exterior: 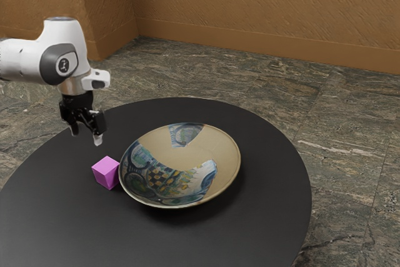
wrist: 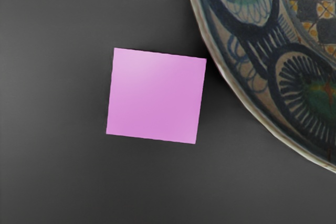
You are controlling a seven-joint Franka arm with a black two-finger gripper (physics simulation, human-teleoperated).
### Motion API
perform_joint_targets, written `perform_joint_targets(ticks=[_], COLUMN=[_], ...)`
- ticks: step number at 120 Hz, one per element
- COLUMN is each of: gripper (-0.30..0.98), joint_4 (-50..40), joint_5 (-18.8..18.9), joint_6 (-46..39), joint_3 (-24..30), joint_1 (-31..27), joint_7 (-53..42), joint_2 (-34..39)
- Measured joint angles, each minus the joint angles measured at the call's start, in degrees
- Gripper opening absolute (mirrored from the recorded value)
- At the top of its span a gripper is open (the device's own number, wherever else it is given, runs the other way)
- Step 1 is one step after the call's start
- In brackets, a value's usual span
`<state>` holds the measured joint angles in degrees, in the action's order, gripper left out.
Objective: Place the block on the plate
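My black gripper hangs above the table with its two fingers parted and nothing between them. Below it, a pink-purple block rests on the black tabletop, close beside the plate. The plate is a wide, shallow dish, beige with blue and yellow patterned parts. From the wrist, the block shows its square top face, and the patterned plate has its curved rim right by one corner of the block. Whether block and rim touch I cannot tell.
The round black table carries both the block and the plate. Around it lies a grey-brown stone floor, with an orange-brown wall behind.
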<state>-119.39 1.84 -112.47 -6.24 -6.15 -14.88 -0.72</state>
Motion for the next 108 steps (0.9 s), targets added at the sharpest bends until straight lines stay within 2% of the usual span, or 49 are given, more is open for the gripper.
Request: perform_joint_targets(ticks=[22, 42, 60, 87, 108], gripper=[0.69, 0.69, 0.69, 0.69, 0.69], joint_4=[-8.9, -10.5, -11.7, -13.0, -14.0], joint_5=[0.9, 1.5, 1.6, 1.6, 1.7], joint_6=[-11.4, -17.9, -20.8, -22.5, -24.2], joint_3=[0.8, 1.6, 2.2, 2.2, 2.2], joint_1=[-2.9, -2.0, 0.9, -2.5, -2.6], joint_7=[-1.1, -2.5, -3.4, -4.3, -4.9], joint_2=[-0.7, -2.2, -2.7, -2.4, -2.7])
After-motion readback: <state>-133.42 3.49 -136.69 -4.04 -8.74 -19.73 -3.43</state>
